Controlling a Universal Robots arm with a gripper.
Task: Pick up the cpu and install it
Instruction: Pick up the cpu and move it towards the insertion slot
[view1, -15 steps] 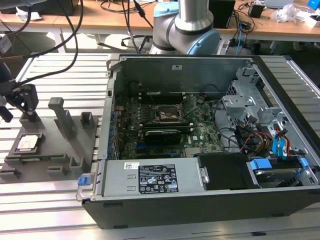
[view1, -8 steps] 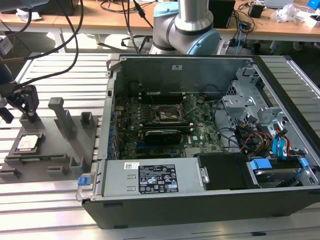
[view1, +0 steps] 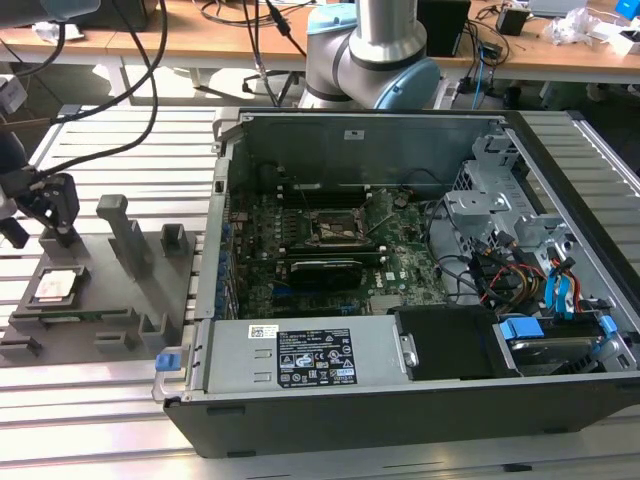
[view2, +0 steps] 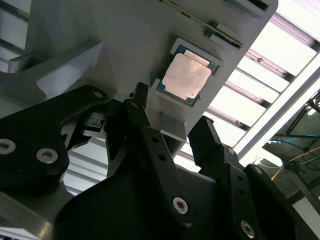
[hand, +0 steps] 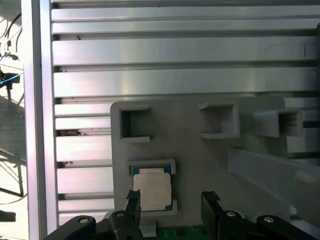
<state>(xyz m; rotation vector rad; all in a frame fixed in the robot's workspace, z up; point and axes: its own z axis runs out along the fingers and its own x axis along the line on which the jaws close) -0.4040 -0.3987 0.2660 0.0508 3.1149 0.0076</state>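
Over at the exterior view's left, above a grey fixture plate (view1: 120, 300) on the slatted aluminium tabletop (view1: 100, 420): the claw (view1: 58, 232), black, pointing down. Stands with fingers apart in both wrist views (view2: 172, 110) (hand: 171, 196). Holds nothing between them.

In the lower left of the exterior view's frame, just below the claw: the cpu (view1: 57, 287), flat in a shallow square recess of the fixture plate, metal top up. Same in both wrist views (view2: 186, 77) (hand: 151, 192), with a silvery plate and a thin green rim. Not lifted, not yet gripped.

In the first wrist view, one fingertip (hand: 132, 196) over the chip's edge, the other (hand: 210, 197) off to the side over bare plate (hand: 200, 160). Appears to hang just above rather than touching, though hard to judge from this angle. Elsewhere on the plate, several raised open-topped pockets and a long ridge.

Across the centre and right of the exterior view's frame: an open computer case (view1: 400, 425) lying on its side. Inside, a green motherboard (view1: 265, 270) with a black socket frame (view1: 335, 232) near its middle, well apart from the cpu, and black memory slots and a short black part just below the frame. At the top centre, the arm's base (view1: 385, 45).
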